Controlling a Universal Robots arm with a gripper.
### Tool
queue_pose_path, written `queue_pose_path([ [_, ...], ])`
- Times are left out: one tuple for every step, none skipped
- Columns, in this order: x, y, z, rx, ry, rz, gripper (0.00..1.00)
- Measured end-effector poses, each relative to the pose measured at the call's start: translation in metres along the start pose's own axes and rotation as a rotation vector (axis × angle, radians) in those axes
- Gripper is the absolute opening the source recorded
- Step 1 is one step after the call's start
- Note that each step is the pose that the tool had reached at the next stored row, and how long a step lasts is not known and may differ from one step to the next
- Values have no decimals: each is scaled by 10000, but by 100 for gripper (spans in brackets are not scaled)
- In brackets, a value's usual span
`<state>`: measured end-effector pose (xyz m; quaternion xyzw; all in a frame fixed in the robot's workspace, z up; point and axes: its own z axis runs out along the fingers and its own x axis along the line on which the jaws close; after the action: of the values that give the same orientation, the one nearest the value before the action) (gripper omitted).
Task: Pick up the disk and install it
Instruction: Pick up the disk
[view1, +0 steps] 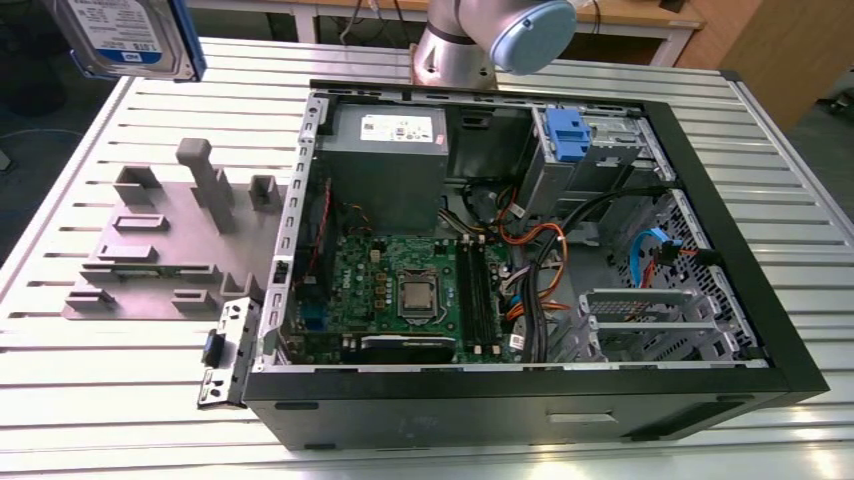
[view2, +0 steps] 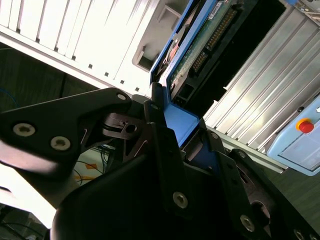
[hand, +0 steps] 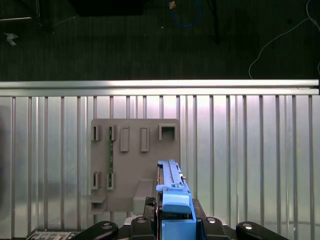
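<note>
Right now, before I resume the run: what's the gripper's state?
Gripper: closed, holding the disk.

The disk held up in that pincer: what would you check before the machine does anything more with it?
1. Grip: ok. The pincer is shut on the blue bracket of the disk.
2. Free of the grey holder: ok. The disk hangs apart from it.
3. Computer case open: ok. Its side is off.
4. Drive bay free: cannot tell. A blue clip sits there.
5. Cables out of the way: cannot tell. They lie loose inside the case.
</note>
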<state>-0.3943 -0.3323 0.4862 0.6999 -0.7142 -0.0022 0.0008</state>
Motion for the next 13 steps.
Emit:
queue_pose_path([
  [0,-2,0,1,0,0,36],
  [0,-4,0,1,0,0,36],
  [0,-6,0,0,0,0,36],
  [0,-8,0,0,0,0,36],
  [0,-26,0,0,0,0,36],
  [-1,-69,0,0,0,0,36],
  [-1,-71,0,1,0,0,36],
  [-2,-73,0,1,0,0,36],
  [-2,-75,0,0,0,0,36],
  [-2,-78,0,0,0,0,36],
  [-2,-81,-1,0,0,0,36],
  [-2,-83,0,0,0,0,36],
  [-2,-86,0,0,0,0,36],
])
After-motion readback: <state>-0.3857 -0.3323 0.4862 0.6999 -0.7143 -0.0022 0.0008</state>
